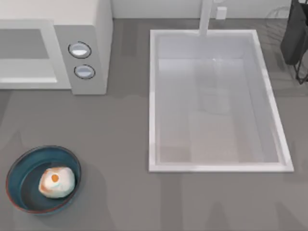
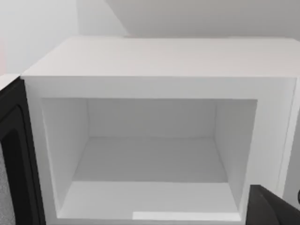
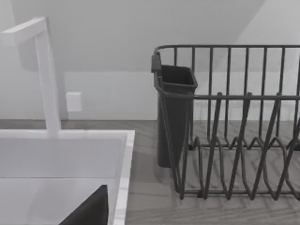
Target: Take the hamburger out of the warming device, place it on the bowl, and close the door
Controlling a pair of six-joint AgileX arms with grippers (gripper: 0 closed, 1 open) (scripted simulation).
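- The small cream-white hamburger (image 1: 56, 182) with its orange spot sits inside the round blue-teal bowl (image 1: 19, 169), down at seven o'clock on the grey table (image 1: 120, 144), resting toward the bowl's right inner wall.
- Up at ten o'clock stands the white boxy warming device (image 1: 91, 29), two silver-rimmed knobs (image 1: 80, 50) on its grey panel.
- The left wrist view stares straight into its wide white cavity (image 2: 150, 159), which lies open and bare.
- The door (image 2: 14, 159) hangs swung aside at the cavity's edge, dark-faced from here.
- The large white rectangular sink basin (image 1: 154, 96) lies right of centre.
- The dark wire dish rack (image 3: 234, 140) with its dark cup stands at two o'clock.
- Neither claw's grip can be told: only dark slivers show at the wrist views' edges.
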